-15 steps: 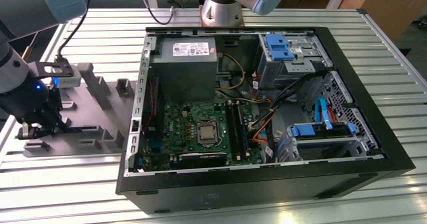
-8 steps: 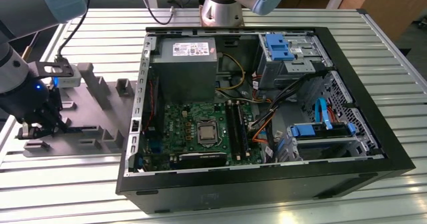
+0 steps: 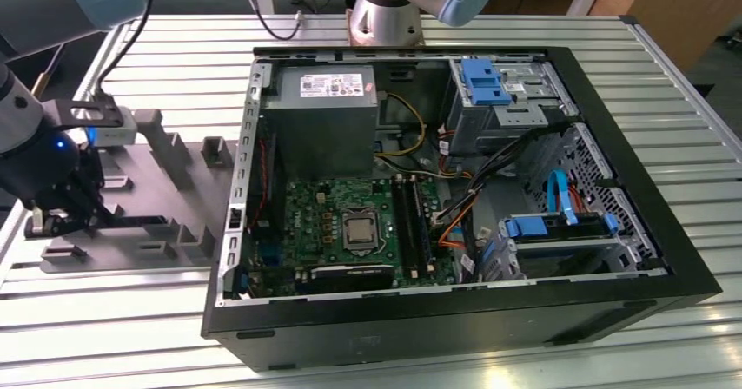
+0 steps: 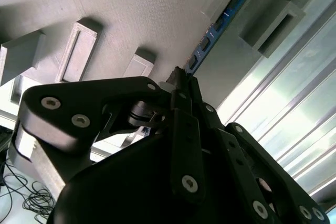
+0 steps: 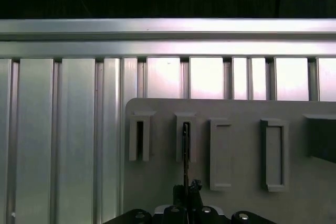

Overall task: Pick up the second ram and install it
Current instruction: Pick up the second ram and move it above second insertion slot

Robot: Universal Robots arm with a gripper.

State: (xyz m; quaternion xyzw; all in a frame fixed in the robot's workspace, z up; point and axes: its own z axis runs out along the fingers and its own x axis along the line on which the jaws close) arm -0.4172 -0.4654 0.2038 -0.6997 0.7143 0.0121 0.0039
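Your gripper (image 4: 181,77) is clamped on the middle of the ram (image 4: 220,22). The ram stands on edge on the grey holder (image 4: 131,14), one end in a slot, beside the open case (image 3: 464,328).

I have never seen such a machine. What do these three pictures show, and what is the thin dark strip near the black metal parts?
This is one robot arm working over a slatted metal table. The exterior view comes from a camera off the arm. It shows an open computer case with a green motherboard inside, and a grey plastic holder toward that view's left. The wrist views come from cameras riding on the arm. In the second wrist view the gripper has its black fingers closed on the second ram, a thin memory stick resting in the holder's slots.
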